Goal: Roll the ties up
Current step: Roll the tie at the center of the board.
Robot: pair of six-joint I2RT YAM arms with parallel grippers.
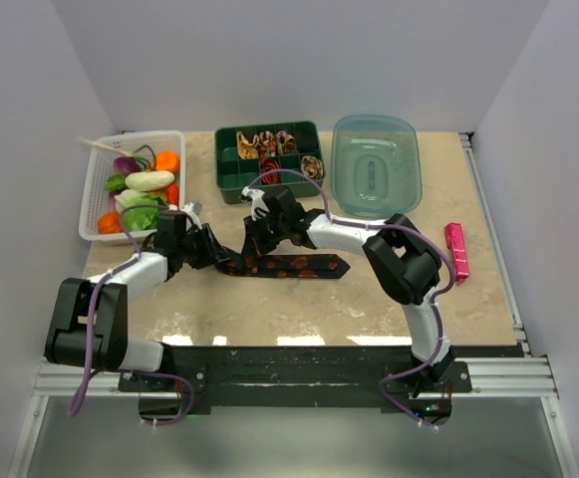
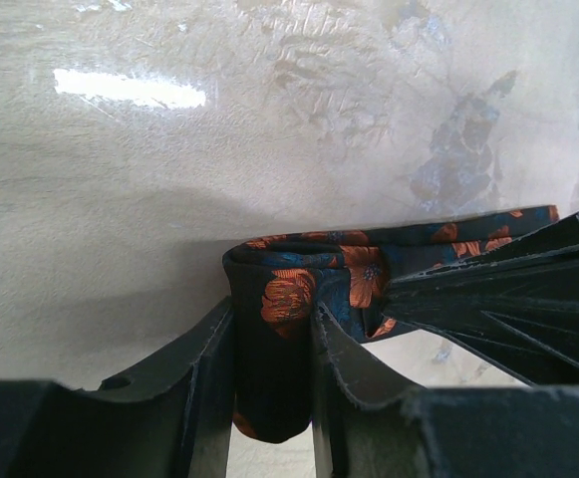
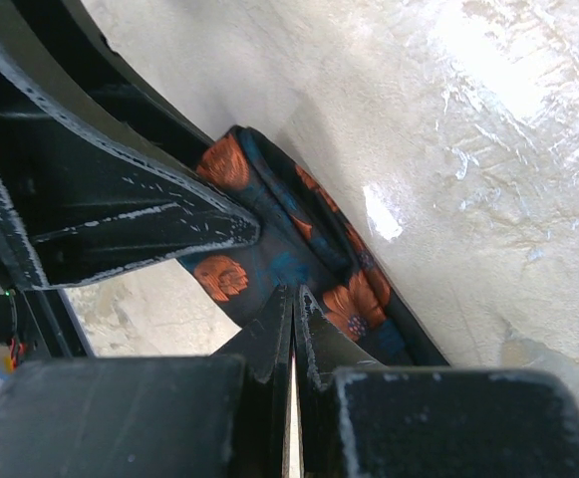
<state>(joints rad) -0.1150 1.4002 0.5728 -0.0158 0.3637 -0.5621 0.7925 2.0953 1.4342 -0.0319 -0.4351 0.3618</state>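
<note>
Black tie point(image 1: 294, 266) with orange flowers lies flat across the middle of the surface point(image 1: 269, 319), running left to right, wide pointed end to the right.

Left gripper point(image 1: 212, 255) is at the tie's left end. In the left wrist view its two fingers point(image 2: 209, 383) are clamped on a folded-over loop of the tie, with fabric filling the gap and touching both inner faces. The loop stands up off the surface and the rest of the tie trails off to the right behind it.

Right gripper point(image 1: 253, 242) sits just right of the left one, also over the tie's left part. In the right wrist view its fingers point(image 3: 269, 339) are pressed together with no gap. The tips are down at the tie fabric; cannot tell if any cloth is pinched between them. The two grippers are very close, nearly touching.

Green box point(image 1: 231, 181) with compartments is at the back centre, with coiled ties point(image 1: 269, 144) in its rear and right cells. Clear blue tub point(image 1: 376, 164) is just right of the box. White basket point(image 1: 95, 204) of toy vegetables point(image 1: 149, 181) is at back left. Pink bar point(image 1: 455, 251) lies on the right side of the surface, well apart from the tie.
</note>
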